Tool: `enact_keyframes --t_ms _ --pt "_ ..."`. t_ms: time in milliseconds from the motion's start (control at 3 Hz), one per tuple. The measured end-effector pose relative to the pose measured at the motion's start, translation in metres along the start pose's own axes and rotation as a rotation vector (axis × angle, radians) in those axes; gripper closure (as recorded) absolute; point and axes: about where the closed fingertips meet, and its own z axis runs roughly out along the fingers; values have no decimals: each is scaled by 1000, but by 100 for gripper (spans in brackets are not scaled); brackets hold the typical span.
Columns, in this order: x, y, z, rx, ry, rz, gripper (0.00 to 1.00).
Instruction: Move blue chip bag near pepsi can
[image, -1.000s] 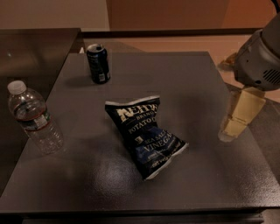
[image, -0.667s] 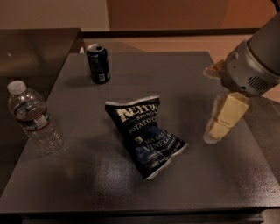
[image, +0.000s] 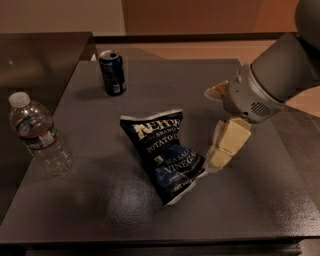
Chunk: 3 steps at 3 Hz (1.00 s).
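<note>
The blue chip bag (image: 165, 152) lies flat in the middle of the dark table, crinkled navy with white lettering. The pepsi can (image: 112, 72) stands upright at the table's back left, well apart from the bag. My gripper (image: 211, 128) comes in from the right, just beside the bag's right edge and low over the table. Its cream fingers are spread open and empty. The lower finger (image: 225, 145) is right at the bag's lower right corner, and I cannot tell whether it touches. The upper finger (image: 216, 91) is farther back.
A clear plastic water bottle (image: 37, 135) stands at the table's left edge. The dark table (image: 260, 210) ends at the front and right. A second dark surface (image: 40, 55) lies at the back left. My grey arm (image: 272, 80) fills the upper right.
My gripper has moved left and down toward the bag's right edge. The bag, can and bottle have not moved.
</note>
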Motion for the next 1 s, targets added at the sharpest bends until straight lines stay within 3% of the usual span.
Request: enact_keyframes --t_ms 1000 --pt "-24 3 48 -39 5 -2 0"
